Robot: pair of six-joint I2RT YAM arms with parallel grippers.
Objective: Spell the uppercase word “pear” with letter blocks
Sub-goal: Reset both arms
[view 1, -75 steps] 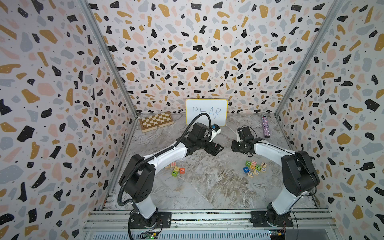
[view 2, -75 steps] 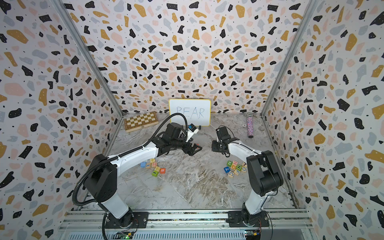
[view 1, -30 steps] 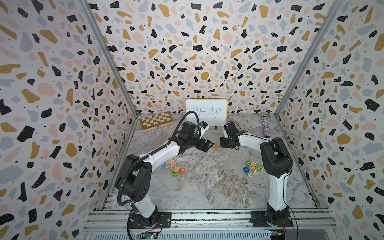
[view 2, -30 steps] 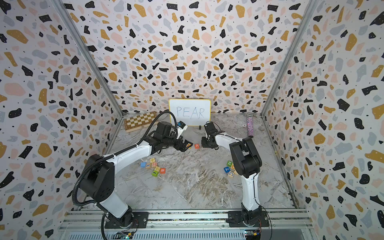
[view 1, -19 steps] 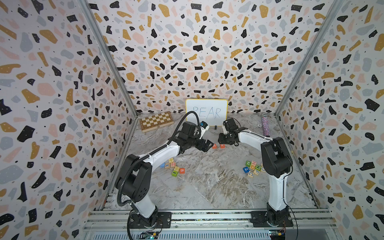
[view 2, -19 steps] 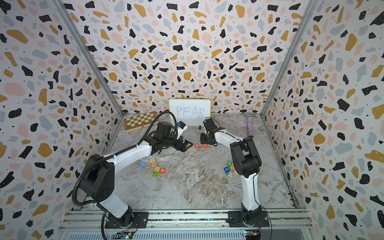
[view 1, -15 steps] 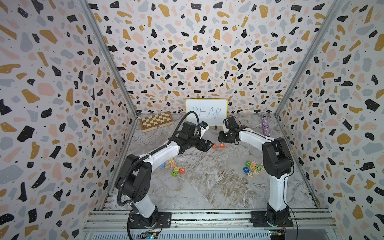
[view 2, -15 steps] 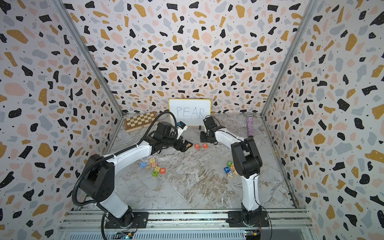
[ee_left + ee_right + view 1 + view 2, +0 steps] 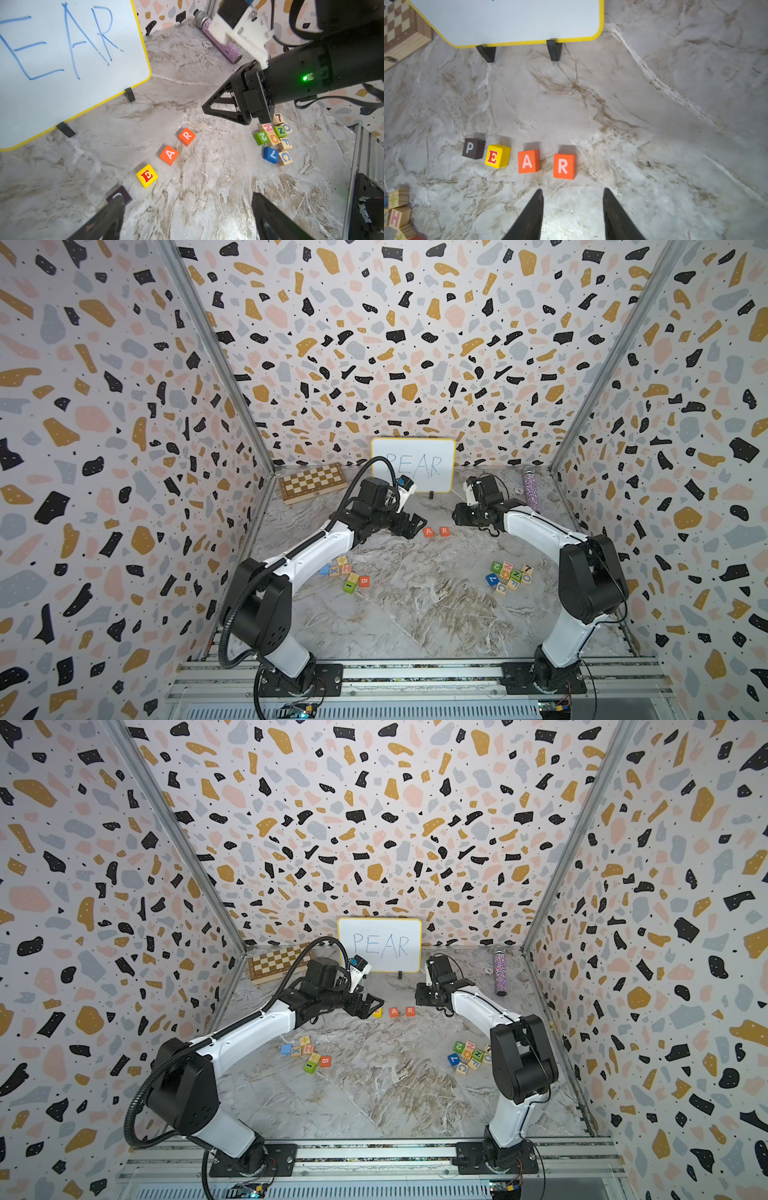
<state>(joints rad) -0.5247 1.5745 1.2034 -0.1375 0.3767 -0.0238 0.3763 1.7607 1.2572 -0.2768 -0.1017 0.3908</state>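
The word is judged spelt: P (image 9: 473, 148), E (image 9: 497, 156), A (image 9: 528, 161), R (image 9: 564, 166) are laid in a row. Left gripper (image 9: 187, 197) and right gripper (image 9: 572, 190) are spread, empty; only retreat is called for.

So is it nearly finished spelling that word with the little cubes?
Looks done: the black cube with white P, yellow cube with red E, orange-red cube with white A and orange-red cube with white R sit in a row reading PEAR, matching the yellow-framed whiteboard. In hand: nothing; the left gripper and right gripper are both open and empty. Left: seemingly nothing.
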